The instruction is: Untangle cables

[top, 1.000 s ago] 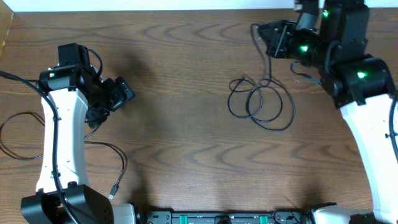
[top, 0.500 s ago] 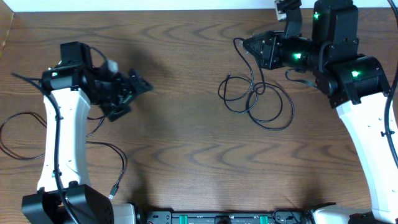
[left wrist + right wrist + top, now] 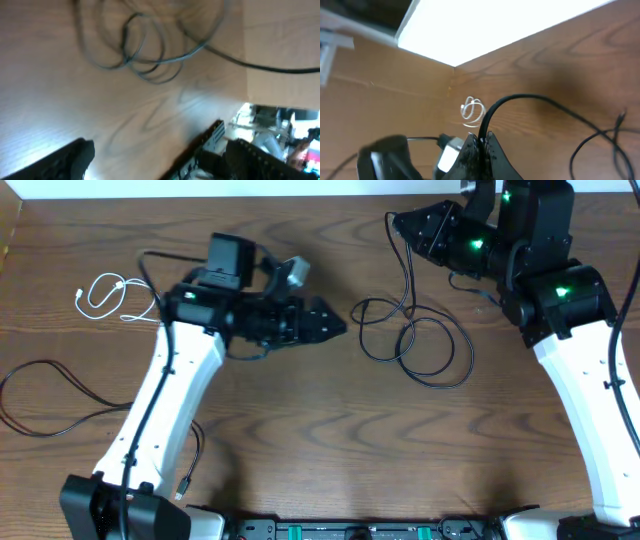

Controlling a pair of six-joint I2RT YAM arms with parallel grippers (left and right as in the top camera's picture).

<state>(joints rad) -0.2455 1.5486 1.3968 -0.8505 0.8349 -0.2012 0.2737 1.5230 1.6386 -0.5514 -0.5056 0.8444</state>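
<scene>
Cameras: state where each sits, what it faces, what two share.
Overhead: above the table, looking down on left gripper, right gripper, black cable, white cable.
Left wrist: behind open left gripper, facing black cable loops.
Right wrist: behind right gripper pinching black cable, facing white cable.
Shared: overhead and right wrist show white cable.

Lab-type robot bench: wood table [image 3: 300, 440], electronics rack [image 3: 360, 530] along front edge
</scene>
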